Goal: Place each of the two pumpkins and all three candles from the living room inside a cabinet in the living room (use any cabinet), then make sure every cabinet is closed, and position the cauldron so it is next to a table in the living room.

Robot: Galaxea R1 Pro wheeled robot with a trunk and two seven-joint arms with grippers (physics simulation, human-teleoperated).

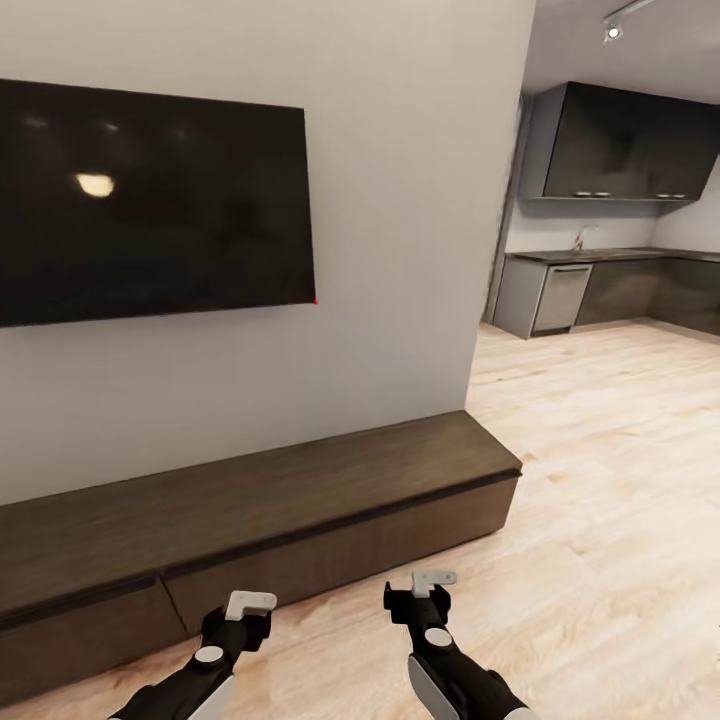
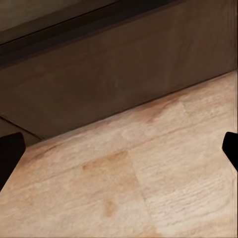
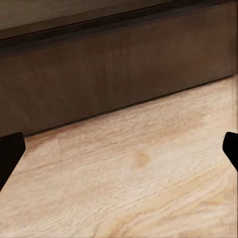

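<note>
The cabinet (image 1: pixel 300 520) runs along the wall under the TV (image 1: pixel 150 200), its drawer fronts shut. Both grippers, left (image 1: pixel 250 603) and right (image 1: pixel 432 579), hang low over the floor (image 1: pixel 600 480) before it, wide open and empty, likely poised for a drawer.

You face the long, low, dark brown wooden cabinet (image 1: pixel 270 520), which runs along the wall's foot on the pale wood floor. Its plain, handleless drawer fronts (image 2: pixel 114 79) all sit flush and shut, with a thin seam between neighbouring fronts. Its flat top is bare, and its front (image 3: pixel 119 69) shows close ahead.
</note>
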